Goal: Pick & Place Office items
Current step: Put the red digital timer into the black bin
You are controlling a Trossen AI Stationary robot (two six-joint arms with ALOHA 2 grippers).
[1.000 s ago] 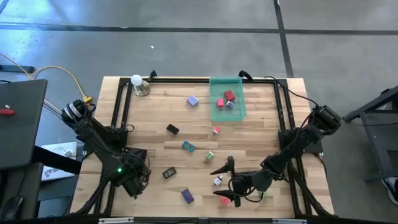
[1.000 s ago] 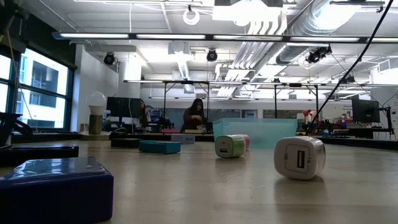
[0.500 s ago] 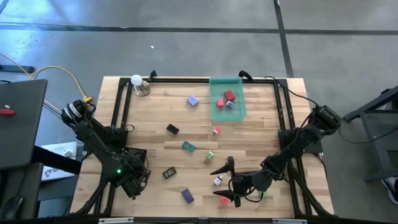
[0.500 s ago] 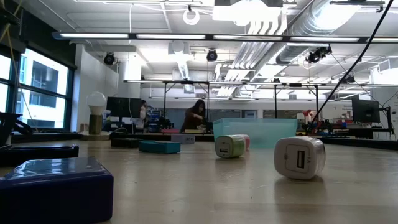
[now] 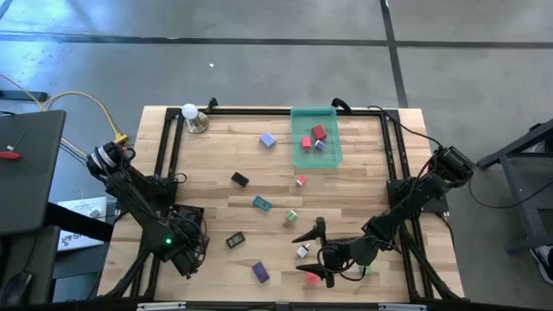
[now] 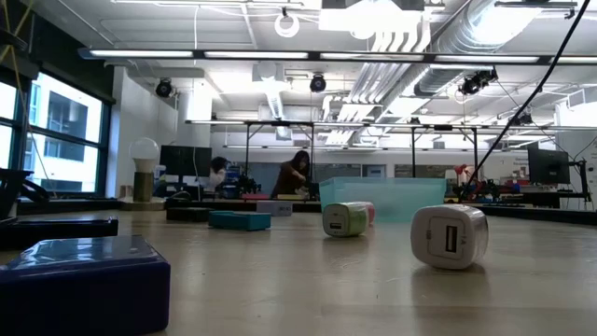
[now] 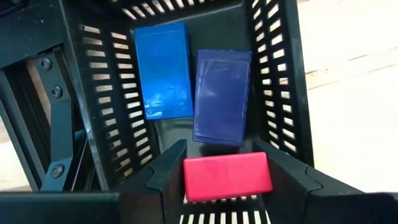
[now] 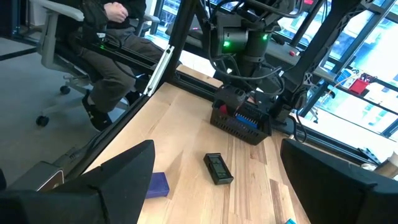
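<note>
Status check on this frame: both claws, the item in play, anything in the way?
Left claw shut on red block, over black basket holding two blue pieces. Right claw open, raised near white cube. Nothing blocking.

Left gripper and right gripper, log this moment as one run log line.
left gripper: shut on red block, over black tray | right gripper: open, idle near table's front edge
</note>
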